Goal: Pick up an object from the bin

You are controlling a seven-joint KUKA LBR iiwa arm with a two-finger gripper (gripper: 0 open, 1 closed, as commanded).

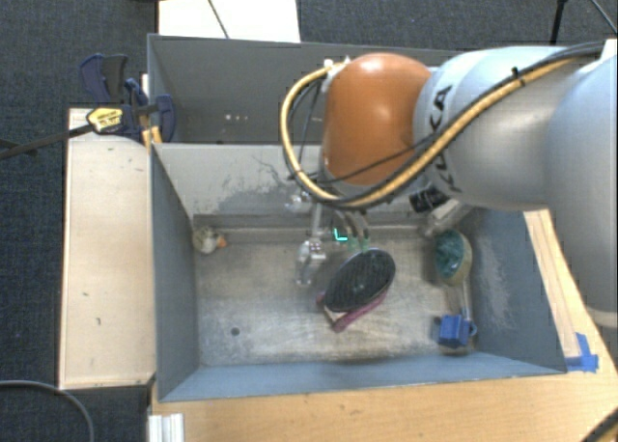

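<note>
**Q:** Where is your gripper?

**A:** My gripper [312,259] is down inside the bin [179,276], low over the middle of the floor, under the orange cover [372,117] on my wrist.

**Q:** Released or clenched?

**A:** I cannot tell. The cover and the looped cables [288,131] hide too much of it from above.

**Q:** What lies nearest?

**A:** A black oval thing [359,279] with a ribbed face and a magenta edge along its underside. It lies slanted on the bin floor, just beside my gripper on the view's right. I cannot tell whether we touch.

**Q:** And the rest?

**A:** A teal rounded thing [449,255] sits by the right wall. A small blue thing [454,331] lies near the front right corner. A small pale thing [205,239] rests at the left end of the back wall. All three are well apart from me.
</note>
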